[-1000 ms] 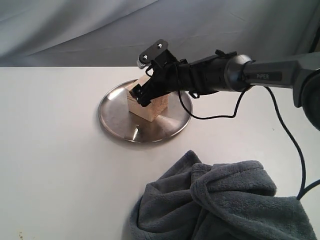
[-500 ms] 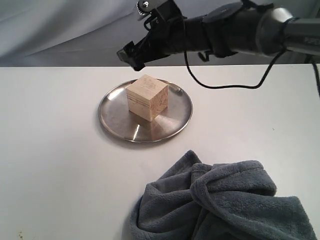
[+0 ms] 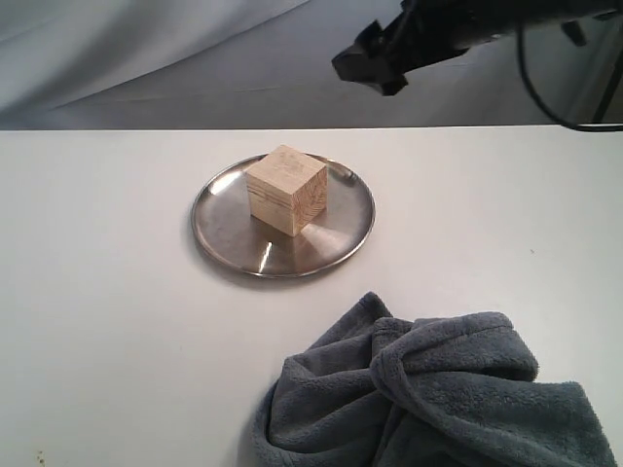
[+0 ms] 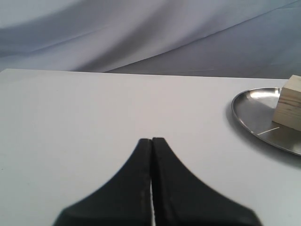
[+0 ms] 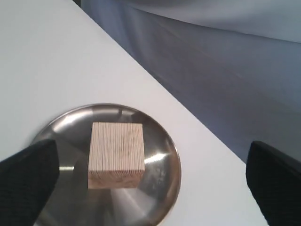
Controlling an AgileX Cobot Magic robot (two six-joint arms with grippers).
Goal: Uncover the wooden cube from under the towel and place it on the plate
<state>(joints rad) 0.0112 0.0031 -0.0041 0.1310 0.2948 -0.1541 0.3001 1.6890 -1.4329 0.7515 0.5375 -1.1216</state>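
Note:
The pale wooden cube rests on the round steel plate in the middle of the white table, with nothing touching it. My right gripper hangs high above and to the right of the plate, open and empty. In the right wrist view the cube sits on the plate between wide-apart fingertips. The blue-grey towel lies bunched at the front right. My left gripper is shut over bare table, with the plate and cube off to one side.
A grey-blue cloth backdrop hangs behind the table's far edge. The right arm's black cable loops down at the upper right.
My right gripper has let go of the cube on the plate, then risen and drawn back to the upper right. Cube, plate and towel stay put.

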